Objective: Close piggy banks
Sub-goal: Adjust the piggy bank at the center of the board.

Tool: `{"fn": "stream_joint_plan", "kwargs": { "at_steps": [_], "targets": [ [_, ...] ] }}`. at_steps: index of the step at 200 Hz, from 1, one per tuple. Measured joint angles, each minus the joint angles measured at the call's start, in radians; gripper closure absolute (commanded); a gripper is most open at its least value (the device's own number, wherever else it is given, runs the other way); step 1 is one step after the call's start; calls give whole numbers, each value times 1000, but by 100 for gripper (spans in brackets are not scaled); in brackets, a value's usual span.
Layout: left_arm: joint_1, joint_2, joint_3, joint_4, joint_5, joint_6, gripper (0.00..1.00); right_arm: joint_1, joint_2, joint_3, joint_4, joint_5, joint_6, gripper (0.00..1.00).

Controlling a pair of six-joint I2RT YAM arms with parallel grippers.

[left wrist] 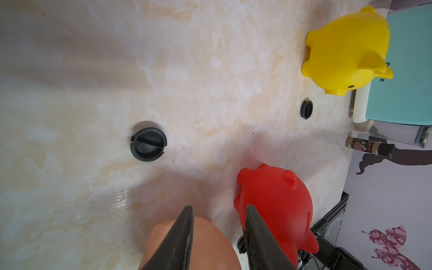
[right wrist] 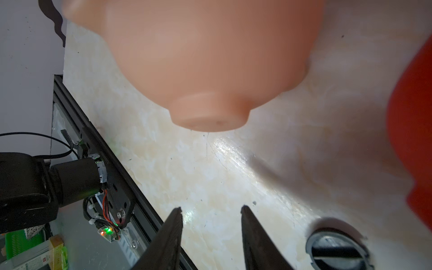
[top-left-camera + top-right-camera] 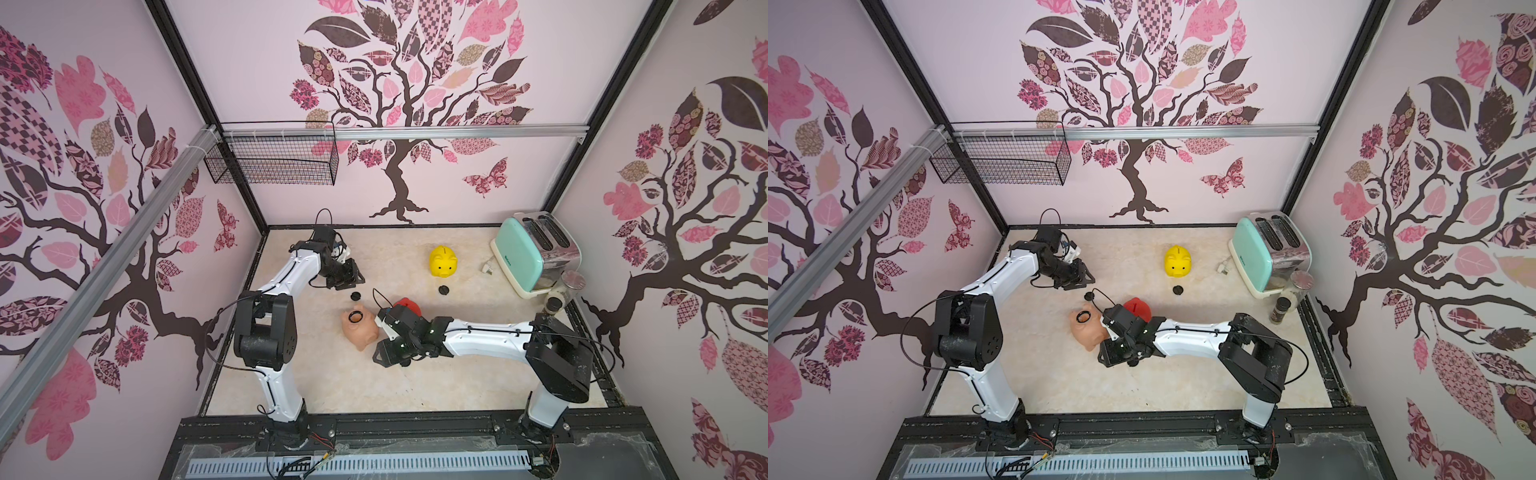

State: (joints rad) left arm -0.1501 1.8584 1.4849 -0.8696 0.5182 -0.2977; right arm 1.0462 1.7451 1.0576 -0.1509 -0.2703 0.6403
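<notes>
Pink pig [image 3: 360,328] lies belly-up mid-table by red pig [image 3: 406,304], hole open; L gripper [image 1: 219,207] & R gripper [image 2: 211,207] both part-open, empty, so L should pinch the near black plug [image 3: 355,296] flat while R steadies pig.

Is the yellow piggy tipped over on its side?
No, the yellow piggy bank stands upright in a top view, with its coin slot on top and its snout pointing forward.
</notes>
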Motion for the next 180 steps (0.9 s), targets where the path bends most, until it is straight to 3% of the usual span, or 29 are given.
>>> {"fn": "stream_joint_plan", "kwargs": {
  "at_steps": [180],
  "targets": [
    [-19, 48, -44, -96, -32, 61, 60, 1, 116, 147, -37, 55, -24, 54]
  ]
}}
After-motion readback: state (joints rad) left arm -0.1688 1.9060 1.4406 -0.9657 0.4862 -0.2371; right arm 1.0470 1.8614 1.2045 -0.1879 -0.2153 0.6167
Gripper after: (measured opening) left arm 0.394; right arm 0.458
